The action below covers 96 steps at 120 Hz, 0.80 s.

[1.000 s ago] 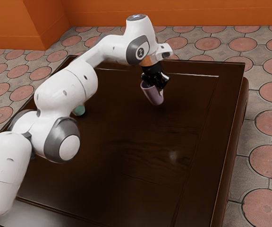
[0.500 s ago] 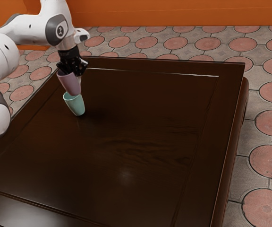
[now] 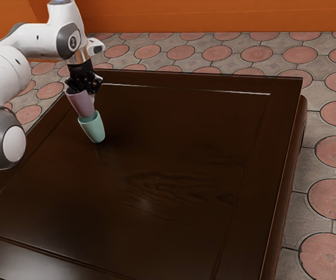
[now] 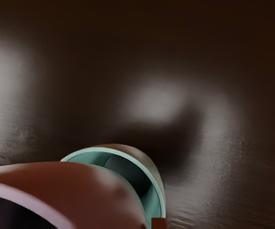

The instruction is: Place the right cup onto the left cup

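Purple cup (image 3: 81, 105): upper left of the exterior view, directly below the gripper (image 3: 87, 87), its upper part up against the black fingers. It is off the table. Lower end overlaps the mouth of the green cup (image 3: 93, 129); depth of entry, and whether the two cups touch, cannot be told.

Orientation: mouth up, narrower base down. In the exterior view the long axis slopes from upper left to lower right, nearly parallel to that of the green cup. In the wrist view the purple cup covers part of the green cup's opening; a crescent of green interior shows beside it.

Gripper: closed on the purple cup near its rim, bearing it above the table. Fingers kept apart by the cup between them; exact gap not readable, since cup and hand hide part of the grip. Gripper points downward.

Green cup: stands mouth up on the dark wooden table (image 3: 174, 175), left of the middle of the exterior view, toward the top.

Surroundings: white arm (image 3: 31, 39) enters from the exterior view's left. Floor of round reddish tiles (image 3: 332, 149) along the right side and beyond the table; orange wall (image 3: 214, 16) across the top.
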Each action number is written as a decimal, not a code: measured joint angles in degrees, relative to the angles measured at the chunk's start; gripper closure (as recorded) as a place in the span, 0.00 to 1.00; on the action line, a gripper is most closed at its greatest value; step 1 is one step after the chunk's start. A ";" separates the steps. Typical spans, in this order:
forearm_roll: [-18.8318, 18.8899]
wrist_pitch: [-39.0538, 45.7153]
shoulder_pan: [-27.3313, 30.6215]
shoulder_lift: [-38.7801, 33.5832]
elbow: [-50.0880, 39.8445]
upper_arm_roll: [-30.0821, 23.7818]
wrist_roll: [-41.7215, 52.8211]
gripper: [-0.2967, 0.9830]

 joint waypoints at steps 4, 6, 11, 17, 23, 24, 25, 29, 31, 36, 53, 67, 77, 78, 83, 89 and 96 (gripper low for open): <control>-0.03 0.02 0.03 0.27 -0.04 0.01 -0.03 0.84; -0.07 0.03 0.03 0.37 -0.13 0.01 -0.04 0.84; -0.17 0.05 0.04 0.68 -0.29 0.01 -0.07 0.84; -0.27 0.28 0.05 0.98 -0.54 0.01 -0.11 0.84; -0.34 0.59 0.00 1.36 -0.70 0.01 -0.17 0.84; -0.35 0.63 -0.01 1.40 -0.71 0.01 -0.18 0.84; -0.35 0.68 -0.01 1.44 -0.73 0.01 -0.19 0.84; -0.37 0.84 -0.02 1.54 -0.72 0.01 -0.23 0.84; -0.38 0.91 -0.04 1.57 -0.71 -0.03 -0.25 0.83; -0.47 1.08 -0.09 1.61 -0.56 -0.14 -0.25 0.75; -0.42 1.32 -0.13 1.26 -0.09 -0.16 -0.19 0.52; -0.24 0.76 -0.10 -1.41 0.13 0.13 -0.15 0.40; 0.68 -0.55 -0.58 -6.21 1.05 -0.29 -0.11 0.35; 0.75 -0.71 -0.75 -6.65 1.10 -0.35 -0.11 0.35; 0.86 -1.50 -1.89 -8.74 0.84 -0.57 0.06 0.33; 0.87 -2.97 -5.07 -12.17 -1.70 -1.28 0.44 0.31; 0.94 -4.44 -9.54 -15.57 -5.24 -4.18 1.05 0.29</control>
